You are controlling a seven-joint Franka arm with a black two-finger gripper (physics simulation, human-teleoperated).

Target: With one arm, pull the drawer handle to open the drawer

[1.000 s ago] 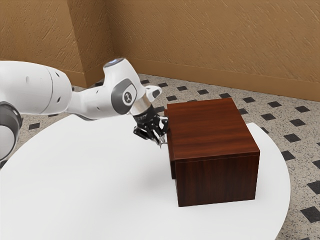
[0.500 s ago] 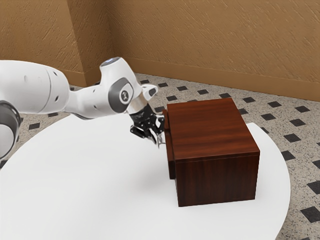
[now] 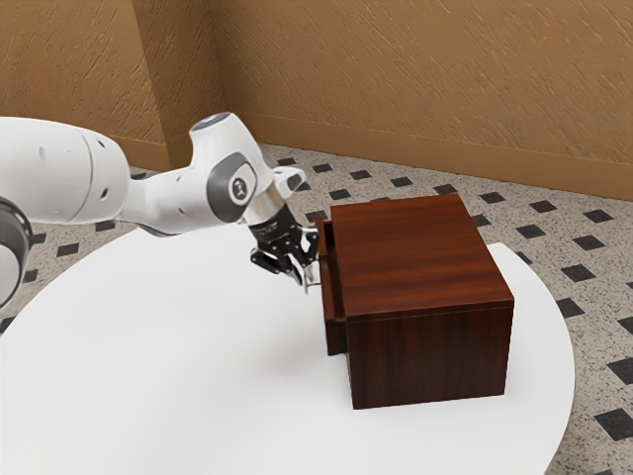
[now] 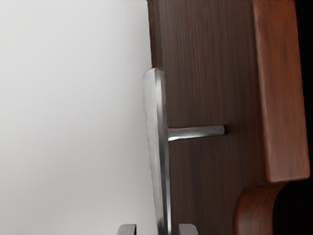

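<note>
A dark wooden cabinet (image 3: pixel 425 297) stands on the white round table (image 3: pixel 178 366). Its drawer front (image 3: pixel 333 297) faces the exterior view's left and sticks out a little from the cabinet body. My gripper (image 3: pixel 307 269) is at that front, open around the silver drawer handle (image 4: pixel 157 147). In the wrist view the handle bar runs between my two fingertips (image 4: pixel 126 229), and one short post joins it to the drawer front (image 4: pixel 205 98). The cabinet's edge (image 4: pixel 281 93) lies behind the front.
The white tabletop spreads wide toward the exterior view's left and front. The table's rim (image 3: pixel 554 396) curves close behind the cabinet on the exterior view's right. Tan walls and a checkered floor (image 3: pixel 554 218) lie beyond.
My hand has moved toward the exterior view's left with the handle in it, and the drawer front has come a little further out of the cabinet.
</note>
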